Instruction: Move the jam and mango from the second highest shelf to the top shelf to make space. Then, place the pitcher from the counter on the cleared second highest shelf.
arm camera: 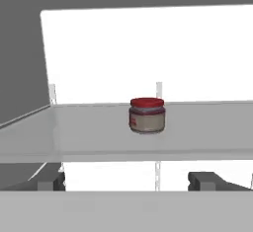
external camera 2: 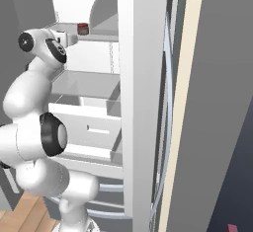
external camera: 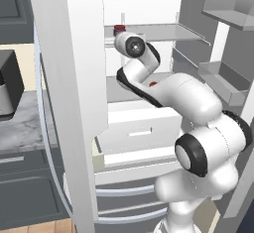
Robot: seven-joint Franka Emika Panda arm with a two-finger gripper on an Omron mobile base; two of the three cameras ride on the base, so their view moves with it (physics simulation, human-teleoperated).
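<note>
- Gripper (arm camera: 132, 180) is wide open and holds nothing; in the hand view its two dark tips sit far apart at 7 and 5 o'clock, below the front edge of the top shelf (arm camera: 89, 142).
- Jam (arm camera: 147, 115) stands upright on that top shelf, just past the middle of the hand view, a bit toward 12 o'clock from the tips and clear of them.
- Jam jar has a red lid and a pale label, and it stands alone with bare shelf on both sides.
- From the left base view the jam (external camera: 119, 29) shows at 12 o'clock near the left end of the top shelf (external camera: 168, 32), just above the arm's wrist.
- From the right base view the jam (external camera 2: 83, 28) sits at 11 o'clock on the top shelf (external camera 2: 101, 37), a little to the right of the hand.
- Mango (external camera: 153, 84) peeks out as a small red spot at the middle of the left base view, on the second highest shelf (external camera: 115, 90), mostly hidden behind the arm.
- Second highest shelf (external camera 2: 86, 84) lies below the top one, at 10 o'clock in the right base view.
- White drawer (external camera: 141, 130) sits under that shelf, at about 6 o'clock from the mango.
- Counter (external camera: 22, 125) of grey marble is at 9 o'clock in the left base view, with a black and silver oven (external camera: 9, 81) on it.
- Fridge door bins (external camera: 223, 81) hang at 3 o'clock in that view.
</note>
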